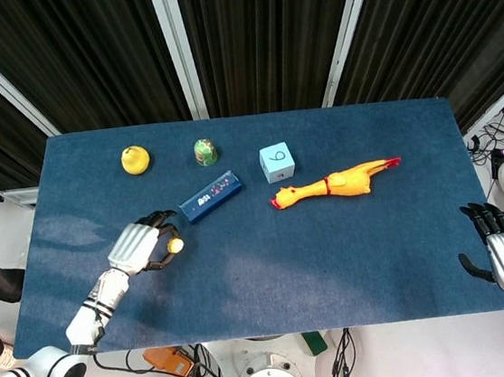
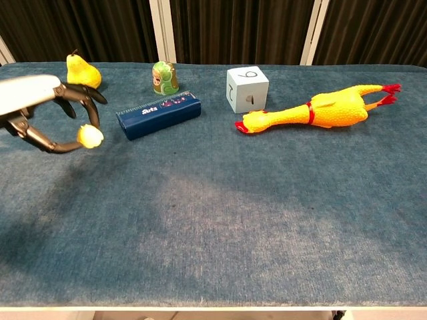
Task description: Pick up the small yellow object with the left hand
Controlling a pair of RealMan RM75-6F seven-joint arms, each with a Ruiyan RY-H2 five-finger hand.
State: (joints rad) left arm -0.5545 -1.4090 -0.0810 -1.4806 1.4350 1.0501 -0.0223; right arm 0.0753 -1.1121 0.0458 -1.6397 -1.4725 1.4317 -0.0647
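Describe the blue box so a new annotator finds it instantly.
On the blue table, look left of centre, between the green-and-tan figurine at the back and the left hand. The blue box lies flat and angled there. It is the only long, dark blue slab with white lettering; the cube nearby is pale and squat.

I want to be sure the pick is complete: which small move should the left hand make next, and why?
Probably hold the grip and rise a bit more: the left hand pinches the small yellow object at its fingertips above the table, near the blue box.
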